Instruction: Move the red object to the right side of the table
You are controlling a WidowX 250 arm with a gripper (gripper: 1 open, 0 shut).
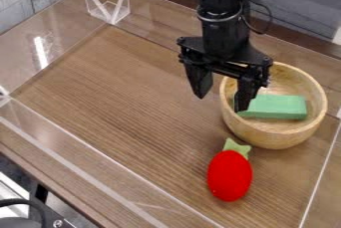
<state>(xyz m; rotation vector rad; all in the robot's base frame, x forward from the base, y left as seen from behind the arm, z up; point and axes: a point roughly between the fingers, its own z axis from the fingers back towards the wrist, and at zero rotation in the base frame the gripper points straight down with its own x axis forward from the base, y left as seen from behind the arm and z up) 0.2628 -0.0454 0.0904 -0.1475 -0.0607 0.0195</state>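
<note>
Hovering spread by the bowl, with red toy lying near the picture's bottom

Can see the red strawberry toy [230,176] on the brown tabletop [114,98], right of centre and low in the view, with its green leafy stem [237,146] aimed up toward the wooden bowl [273,140] and lying just beside it. Cannot tell whether stem and bowl touch.

Can make out the black hand [222,103] with its fingers spread apart, hanging over the bowl's left edge, well apart from the red body. Probably above the rim rather than touching it, though hard to judge from this one angle. Hides part of the bowl's far left wall.

Can find a green block [274,107] inside the bowl, partly covered at its left end by the hand. Loses the arm past the top edge, and a dark cable [30,208] past the lower left corner.
</note>
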